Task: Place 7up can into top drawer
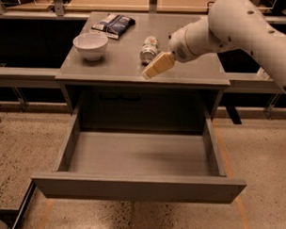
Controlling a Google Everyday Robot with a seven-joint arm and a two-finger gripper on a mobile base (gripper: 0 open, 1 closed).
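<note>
The 7up can (149, 49) lies on its side on the grey table top (111, 68), right of centre, with its shiny metal end facing me. The top drawer (139, 156) is pulled wide open below the table and its grey floor is bare. My gripper (156, 66), with tan fingers, hangs over the table top just in front and to the right of the can, a little apart from it. The white arm reaches in from the upper right.
A white bowl (90, 45) stands on the table's left side. A dark snack bag (113, 25) lies at the back. Low shelves run left and right behind the table. Speckled floor lies around the drawer.
</note>
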